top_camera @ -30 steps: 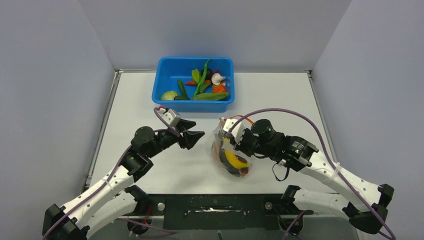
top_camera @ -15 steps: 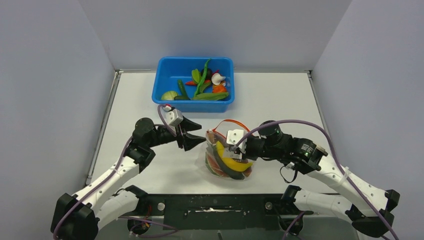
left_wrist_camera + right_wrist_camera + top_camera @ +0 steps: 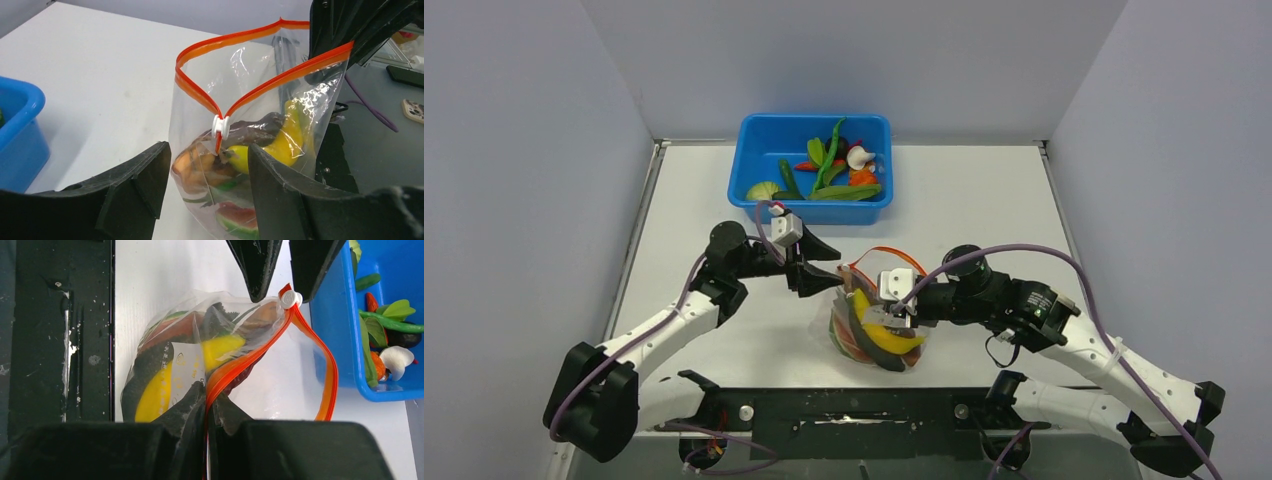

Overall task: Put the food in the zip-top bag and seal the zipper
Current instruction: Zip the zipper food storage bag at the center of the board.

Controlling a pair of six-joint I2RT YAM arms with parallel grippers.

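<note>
Blue tub (image 3: 864, 212) stands at white table's (image 3: 984, 220) far edge, perhaps touching the wall (image 3: 854, 60).

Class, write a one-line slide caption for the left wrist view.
Open left gripper facing the white slider on the orange zipper of the open zip-top bag holding food.

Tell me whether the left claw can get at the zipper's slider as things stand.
Probably yes. The left claw is open with the slider right at the gap between its fingers, nothing in between. The right claw, shut on the zipper, holds the bag up.
</note>
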